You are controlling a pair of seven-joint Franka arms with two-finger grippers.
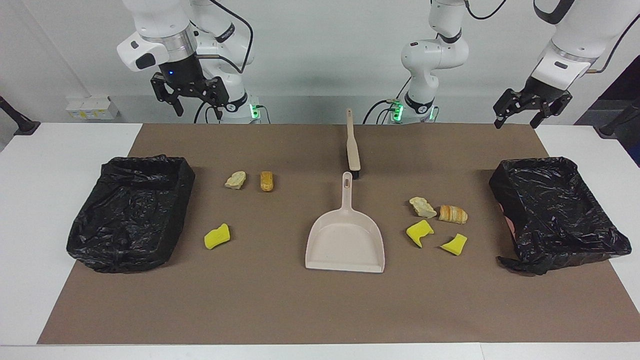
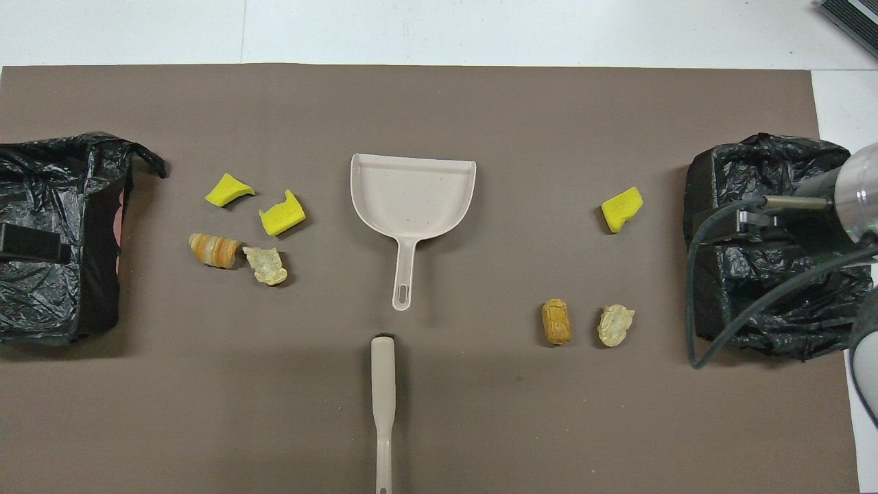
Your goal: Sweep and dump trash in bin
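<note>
Facing view shows a white table [image 1: 30, 200] under a brown mat [image 1: 300, 310], with a pale wall at the robots' edge. Seven trash scraps [image 1: 217, 236] lie mid-mat in two clusters flanking the dustpan [image 1: 345, 245]: yellow sponge chunks, golden bread pieces, beige lumps. Black-lined bins [image 1: 130, 212] sit at both ends. Left gripper [image 1: 531, 111] and right gripper [image 1: 189, 98] hang spread high above the bins.
</note>
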